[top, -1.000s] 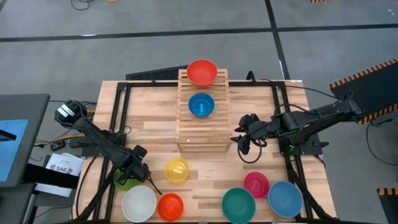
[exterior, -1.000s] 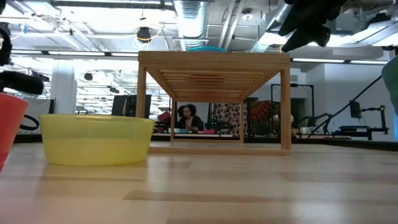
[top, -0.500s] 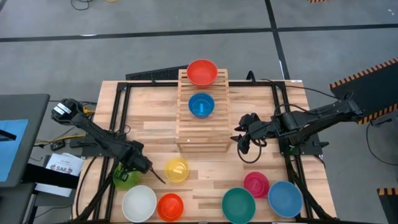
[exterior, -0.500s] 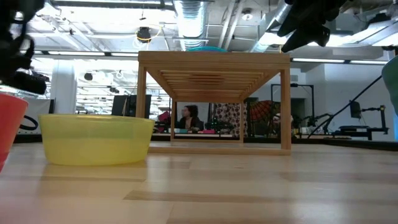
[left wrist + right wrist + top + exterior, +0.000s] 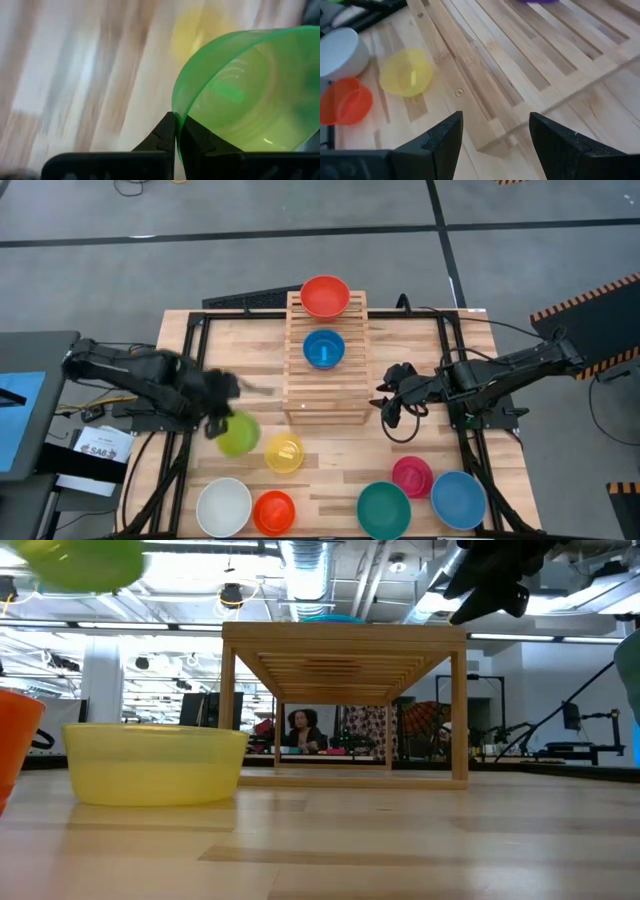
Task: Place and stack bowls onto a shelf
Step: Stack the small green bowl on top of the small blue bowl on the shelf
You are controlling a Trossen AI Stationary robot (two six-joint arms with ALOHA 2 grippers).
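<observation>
My left gripper (image 5: 218,424) is shut on a green bowl (image 5: 238,434), held high above the table's left half, near the yellow bowl (image 5: 284,453). In the low view the green bowl (image 5: 82,562) hangs well above the yellow bowl (image 5: 155,762). The slatted wooden shelf (image 5: 326,385) stands at the far middle, with a red bowl (image 5: 325,296) on its far step and a blue bowl (image 5: 324,349) on a lower one. My right gripper (image 5: 390,404) waits open just right of the shelf. My left gripper pinches the green bowl's rim (image 5: 175,111) between its two fingers, one finger (image 5: 196,142) inside the bowl and the other (image 5: 165,136) outside its wall. The bowl is lifted clear of the table and tilted, so its hollow shows in the left wrist view.
Along the near edge stand a white bowl (image 5: 223,506), an orange bowl (image 5: 274,512), a teal bowl (image 5: 384,510), a magenta bowl (image 5: 412,476) and a large blue bowl (image 5: 459,499). Black frame rails (image 5: 195,370) run along both table sides.
My left gripper has taken hold of the green bowl at the near left and lifted it clear. It has then swung up and toward the far edge and the shelf. The bowl now hangs high and tilted near the yellow bowl.
</observation>
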